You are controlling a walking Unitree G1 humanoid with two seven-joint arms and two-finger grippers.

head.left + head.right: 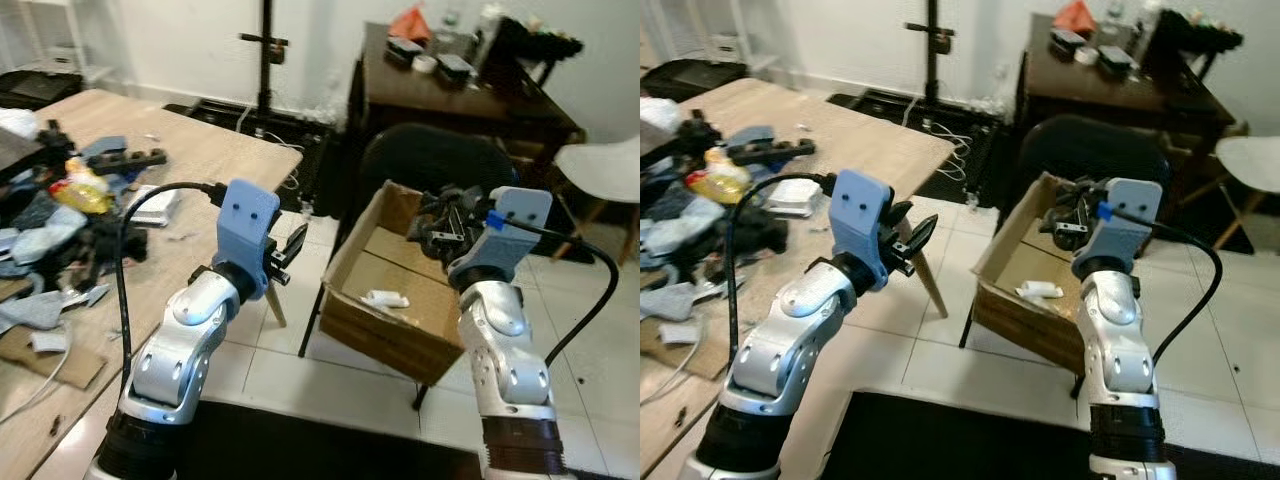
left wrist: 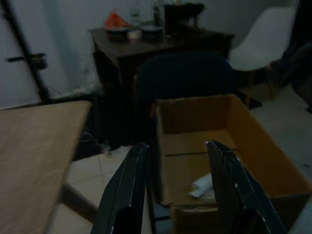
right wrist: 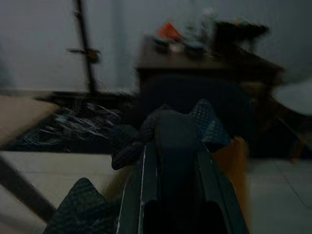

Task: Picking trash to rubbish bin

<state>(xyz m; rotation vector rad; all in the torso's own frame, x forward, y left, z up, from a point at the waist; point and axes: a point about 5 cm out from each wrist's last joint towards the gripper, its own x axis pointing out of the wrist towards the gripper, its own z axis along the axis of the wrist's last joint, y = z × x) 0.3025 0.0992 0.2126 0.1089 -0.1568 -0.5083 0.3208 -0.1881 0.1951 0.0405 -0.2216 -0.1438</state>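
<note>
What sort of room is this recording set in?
Probably a lived-in home workroom or study: a light wooden table strewn with clothes and clutter, a dark wooden desk crowded with small items, a white plastic chair, and an open cardboard box serving as a bin on a black chair.

light wooden table (image 1: 215,150) strewn with cloths (image 1: 40,225), yellow packet (image 1: 82,188), black power strip (image 1: 128,159). tiled floor (image 1: 300,370) bearing black chair (image 1: 440,160), holding open cardboard box (image 1: 395,290).

Cluttered tabletop (image 1: 200,150) at ten o'clock; cardboard box (image 1: 385,330) on chair (image 1: 430,160) at one o'clock, wrapper (image 1: 385,298) inside; dark desk (image 1: 450,95) behind; white chair (image 1: 605,170) at two o'clock.
</note>
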